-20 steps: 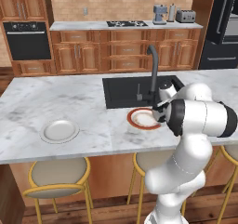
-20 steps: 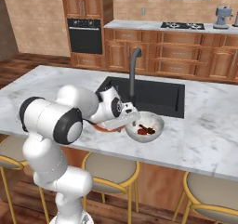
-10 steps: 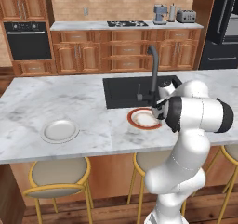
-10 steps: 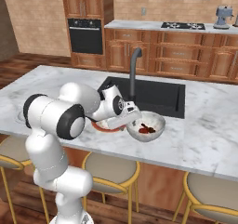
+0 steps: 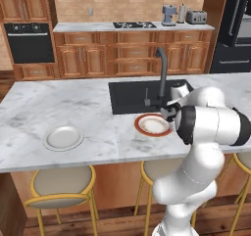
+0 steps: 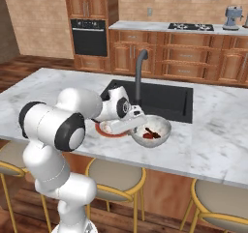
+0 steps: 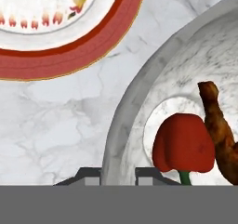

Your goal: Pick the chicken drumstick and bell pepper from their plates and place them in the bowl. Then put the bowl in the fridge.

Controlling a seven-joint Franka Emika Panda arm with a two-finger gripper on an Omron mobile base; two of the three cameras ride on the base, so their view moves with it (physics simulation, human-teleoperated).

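The deep white-grey bowl [image 7: 139, 88] stands on the marble island beside the orange-red rimmed plate [image 7: 69, 56]. Inside it lie the red bell pepper [image 7: 183, 144] and the brown chicken drumstick [image 7: 218, 125]. My gripper [image 7: 118, 175] is shut on the bowl's near rim, one fingertip inside the wall and one outside. In the right base view the gripper [image 6: 137, 123] meets the bowl [image 6: 164, 125] on its left side, next to the rimmed plate [image 6: 104, 130]. The plain plate [image 5: 62, 137] lies bare at the island's left. The black fridge [image 5: 238, 29] stands at the far right.
A black sink [image 5: 147, 95] with a tall dark faucet [image 5: 162, 73] lies just behind the plate and bowl. Stools with yellow frames [image 5: 61, 188] line the island's near edge. Wooden cabinets, a wall oven [image 5: 28, 43] and a stovetop run along the back wall.
The fingers have closed from wide open onto the bowl's rim. The hand has settled slightly toward the bowl; plates, bowl and food have not moved.
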